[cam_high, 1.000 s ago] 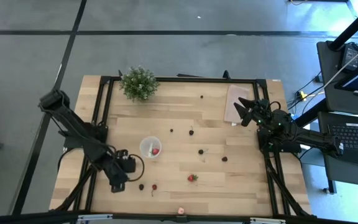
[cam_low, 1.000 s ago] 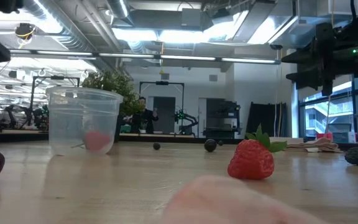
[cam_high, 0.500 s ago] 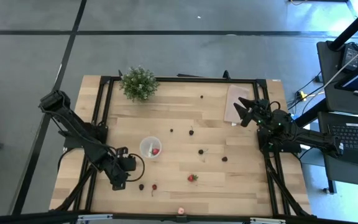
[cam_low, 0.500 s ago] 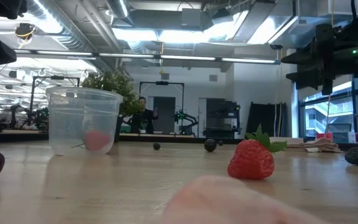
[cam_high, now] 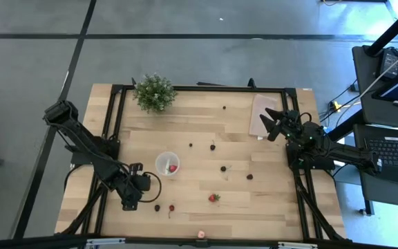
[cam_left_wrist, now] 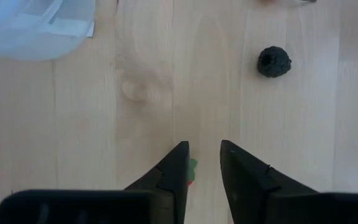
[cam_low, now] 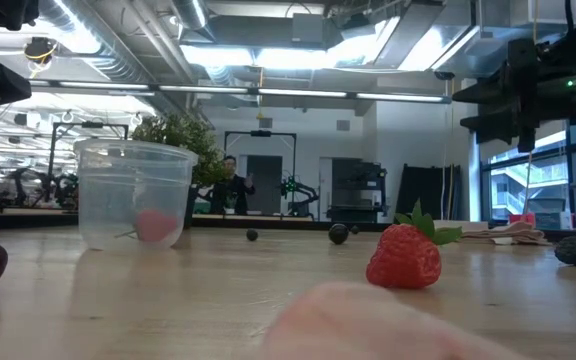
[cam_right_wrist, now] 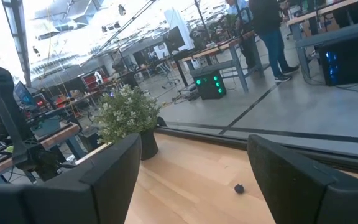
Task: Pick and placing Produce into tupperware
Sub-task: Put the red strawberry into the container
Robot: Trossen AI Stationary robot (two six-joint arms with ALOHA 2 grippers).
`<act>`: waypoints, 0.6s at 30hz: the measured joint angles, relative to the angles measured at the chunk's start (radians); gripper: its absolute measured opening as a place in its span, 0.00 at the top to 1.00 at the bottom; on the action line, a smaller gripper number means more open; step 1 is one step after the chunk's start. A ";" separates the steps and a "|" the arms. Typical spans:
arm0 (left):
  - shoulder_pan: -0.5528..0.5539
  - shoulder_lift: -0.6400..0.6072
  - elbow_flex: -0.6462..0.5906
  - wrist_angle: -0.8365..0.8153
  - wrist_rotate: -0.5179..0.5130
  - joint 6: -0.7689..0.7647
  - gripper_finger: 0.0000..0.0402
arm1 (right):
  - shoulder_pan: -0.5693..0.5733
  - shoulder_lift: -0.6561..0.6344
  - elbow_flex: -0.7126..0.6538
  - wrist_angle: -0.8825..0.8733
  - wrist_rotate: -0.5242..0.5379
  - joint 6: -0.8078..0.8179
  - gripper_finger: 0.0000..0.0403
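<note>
The tupperware, a small translucent cup [cam_high: 167,164], stands on its base at mid-table with one red strawberry inside; the low view shows it [cam_low: 133,195] at left. Loose produce lies on the wood: a strawberry [cam_high: 214,198], a dark berry [cam_high: 157,207] beside a red one [cam_high: 171,207], and more dark berries [cam_high: 223,168]. My left gripper [cam_high: 138,191] hovers near the table's near-left part, pointing down, open by a narrow gap [cam_left_wrist: 204,148]; the dark berry [cam_left_wrist: 273,62] lies ahead of it. My right gripper [cam_high: 271,123] waits wide open [cam_right_wrist: 194,149] at the far right. My left gripper comes from above, pointing down. A sliver of green and red [cam_left_wrist: 192,167] shows at the inner edge of one finger [cam_left_wrist: 176,171]. That finger hides the rest of it, and I cannot tell whether it touches it.
A bushy potted plant [cam_high: 154,91] stands at the far left edge. A flat beige sheet [cam_high: 261,114] lies under the right gripper. A pale pink thing [cam_high: 201,235] sits at the near edge. Black frame rails run along the table's sides. People stand in the room beyond.
</note>
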 joint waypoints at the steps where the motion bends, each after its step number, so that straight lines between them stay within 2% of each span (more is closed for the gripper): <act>1: 0.000 0.000 0.000 0.000 0.000 0.000 0.80 | 0.000 0.000 0.000 0.000 0.000 0.000 0.27; 14: 0.001 0.000 0.000 0.062 0.016 -0.021 0.85 | 0.000 0.000 0.000 0.000 0.000 0.000 0.27; 18: 0.001 0.000 0.000 0.066 0.036 -0.033 0.82 | 0.000 0.000 0.000 0.000 0.000 0.000 0.27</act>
